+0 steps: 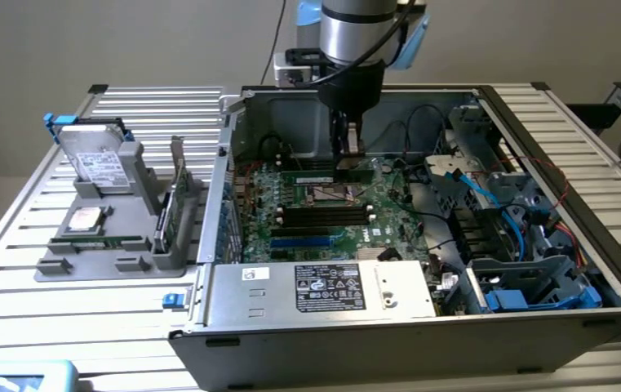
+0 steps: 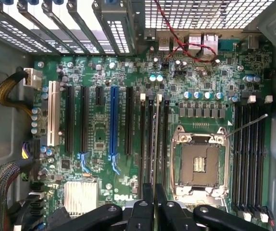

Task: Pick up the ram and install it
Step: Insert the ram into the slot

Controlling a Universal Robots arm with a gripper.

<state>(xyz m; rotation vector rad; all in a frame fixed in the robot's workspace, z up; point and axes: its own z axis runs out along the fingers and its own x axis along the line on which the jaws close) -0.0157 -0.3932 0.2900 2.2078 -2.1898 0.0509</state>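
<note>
Now, end effector [image 2: 154,187] pinching the ram [image 2: 155,134] edge-on among black memory slots [image 2: 166,144].
White "DELL" lettering [image 2: 123,197] marks the green motherboard [image 2: 99,130] beside a silver heatsink [image 2: 81,197].

Soft, even light is falling from above in the exterior view, brightening the slatted counter [image 1: 6,269], while the case [image 1: 397,351] interior is sitting in mild shadow under the arm [image 1: 354,33]. In the wrist view the motherboard [image 2: 99,134] is showing evenly lit; the ram [image 2: 156,144] is perhaps catching glare, and bright light is washing out the rear grille [image 2: 200,14].
</note>
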